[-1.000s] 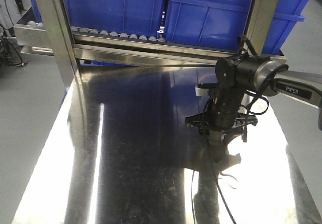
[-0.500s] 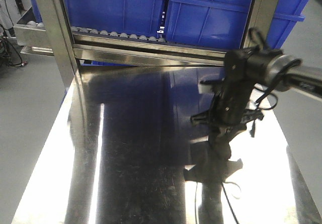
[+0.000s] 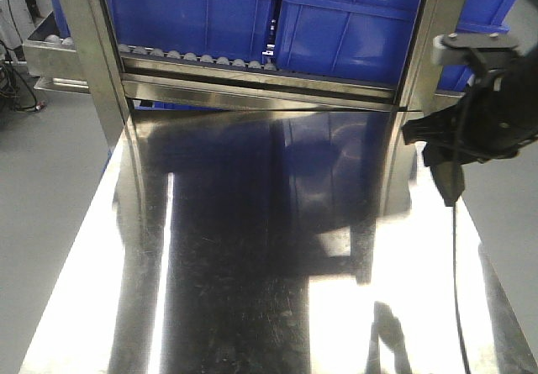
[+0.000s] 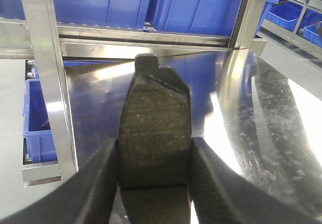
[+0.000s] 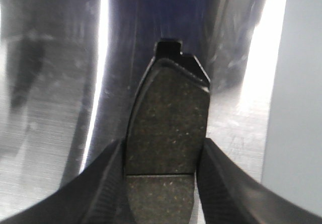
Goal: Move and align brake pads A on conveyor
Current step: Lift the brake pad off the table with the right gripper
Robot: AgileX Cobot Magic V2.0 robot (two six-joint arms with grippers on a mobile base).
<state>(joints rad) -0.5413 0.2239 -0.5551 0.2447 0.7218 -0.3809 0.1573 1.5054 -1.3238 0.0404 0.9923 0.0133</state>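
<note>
Left claw [image 4: 153, 176] pinches one brake pad [image 4: 155, 116], held above the steel counter [image 4: 241, 123], facing the rear rail [image 4: 146, 48] and blue bins [image 4: 201, 7]. Right claw [image 5: 162, 176] pinches a second brake pad [image 5: 168, 113] near the counter's right edge, grey floor [image 5: 297, 108] just beyond.

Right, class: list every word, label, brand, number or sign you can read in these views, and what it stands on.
No text can be read in any view.
Pale patch between the blue plastic bins: too small to read.
Dark grey flat brake pad in the left end effector: no marking shows.
Second dark grey brake pad in the right end effector: no marking shows.
</note>
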